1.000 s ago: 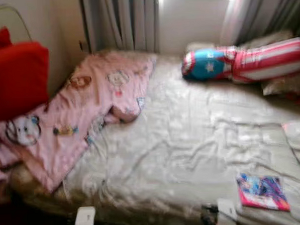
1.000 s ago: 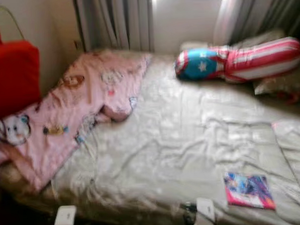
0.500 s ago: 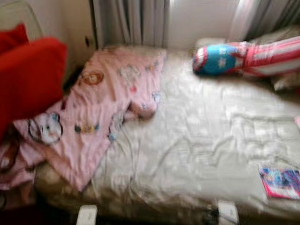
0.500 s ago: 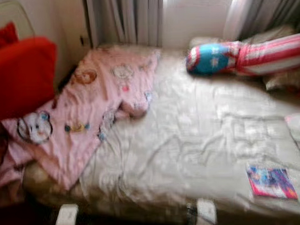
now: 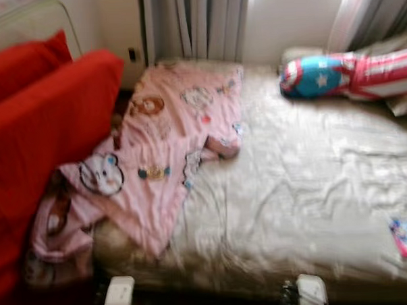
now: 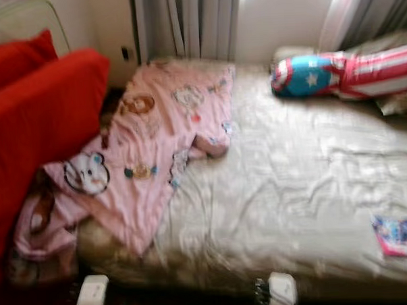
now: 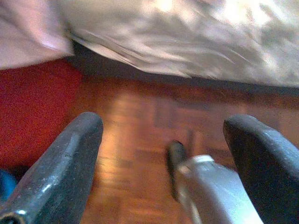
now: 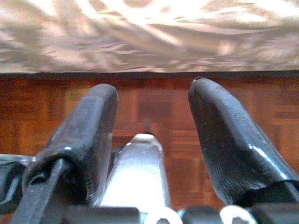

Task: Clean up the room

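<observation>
Since a second ago my head view has swung leftward: red cushions point(image 5: 47, 139) now take up far more of my left side, and the colourful book point(image 6: 400, 235) has slid to the right margin, partly cut off in the left eye view. That is camera motion; nothing on the bed itself shifted. Frames are blurred.

Pink cartoon blanket point(image 5: 166, 147): long axis runs diagonally, from the curtain end of the bed down toward my left, its lower corner spilling over the bed's near-left edge against the cushions. Striped star bolster point(image 6: 342, 72) lies across the far right of the mattress, blue end pointing left.

Both arms low, below the mattress edge. Left gripper point(image 7: 163, 154): fingers spread apart, empty, parquet floor point(image 7: 140, 121) between them, bedsheet point(image 7: 187, 37) ahead. Right gripper point(image 8: 152, 130): fingers parted, empty, floor beneath, sheet edge just beyond the tips.

Middle of the cream sheet lies bare, well ahead of both sets of fingertips.
</observation>
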Motion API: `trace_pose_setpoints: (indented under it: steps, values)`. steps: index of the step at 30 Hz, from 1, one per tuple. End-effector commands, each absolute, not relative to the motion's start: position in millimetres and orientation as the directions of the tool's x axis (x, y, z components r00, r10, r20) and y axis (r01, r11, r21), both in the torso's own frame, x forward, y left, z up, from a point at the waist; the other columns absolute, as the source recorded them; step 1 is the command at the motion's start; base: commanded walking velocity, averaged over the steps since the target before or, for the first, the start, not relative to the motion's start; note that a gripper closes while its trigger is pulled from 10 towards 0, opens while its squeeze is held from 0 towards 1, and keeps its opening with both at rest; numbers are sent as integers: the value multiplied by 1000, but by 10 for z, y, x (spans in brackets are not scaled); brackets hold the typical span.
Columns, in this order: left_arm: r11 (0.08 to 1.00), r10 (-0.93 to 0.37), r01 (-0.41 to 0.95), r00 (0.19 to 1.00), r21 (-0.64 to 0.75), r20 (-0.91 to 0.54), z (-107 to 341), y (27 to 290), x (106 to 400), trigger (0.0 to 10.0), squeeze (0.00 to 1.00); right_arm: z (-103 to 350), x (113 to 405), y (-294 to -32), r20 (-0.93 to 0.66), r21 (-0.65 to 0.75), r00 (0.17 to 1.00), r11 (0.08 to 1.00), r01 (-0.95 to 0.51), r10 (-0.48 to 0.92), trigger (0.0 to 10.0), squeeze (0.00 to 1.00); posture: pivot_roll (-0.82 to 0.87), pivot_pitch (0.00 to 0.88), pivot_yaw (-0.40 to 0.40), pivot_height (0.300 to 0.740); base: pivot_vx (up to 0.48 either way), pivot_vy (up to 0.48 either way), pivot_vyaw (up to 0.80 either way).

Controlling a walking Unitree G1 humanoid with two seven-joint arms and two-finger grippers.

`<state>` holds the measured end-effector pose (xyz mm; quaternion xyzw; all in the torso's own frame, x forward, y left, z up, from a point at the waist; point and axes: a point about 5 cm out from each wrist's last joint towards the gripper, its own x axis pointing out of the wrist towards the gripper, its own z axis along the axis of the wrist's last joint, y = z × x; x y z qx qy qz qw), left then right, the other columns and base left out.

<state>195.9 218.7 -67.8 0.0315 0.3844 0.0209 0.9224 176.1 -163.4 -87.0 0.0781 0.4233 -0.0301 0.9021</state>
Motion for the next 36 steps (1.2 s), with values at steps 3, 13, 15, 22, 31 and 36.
trace_pose_setpoints:
  steps: [3,13,15,22,31,36]
  values:
    - [998,45,4,693,67,-720,-714,2126,1917,10000,0,-891,1700,-1733,-780,94,626,985,145,-17,10000,0,-43,78,-45,740,0,0,0]
    - [998,41,5,693,62,-719,-716,2114,1916,10000,0,-883,1714,-1741,-776,90,630,986,140,-19,10000,0,-46,83,-53,740,0,0,0]
    - [998,40,5,693,61,-720,-715,2114,1918,10000,0,-882,1719,-1739,-777,88,629,987,136,-17,10000,0,-47,84,-51,740,0,0,0]
    - [998,44,2,694,63,-719,-712,2124,1919,10000,0,-872,1736,-1725,-769,87,640,990,112,-5,10000,0,-47,78,-50,740,0,0,229]
    - [998,48,-2,694,64,-718,-711,2134,1917,10000,0,-876,1727,-1705,-768,93,641,990,106,4,10000,0,-47,79,-47,740,0,0,800]
    - [998,49,-2,694,66,-719,-711,2136,1918,10000,0,-869,1743,-1689,-764,99,646,990,102,9,10000,0,-46,78,-46,740,0,0,800]
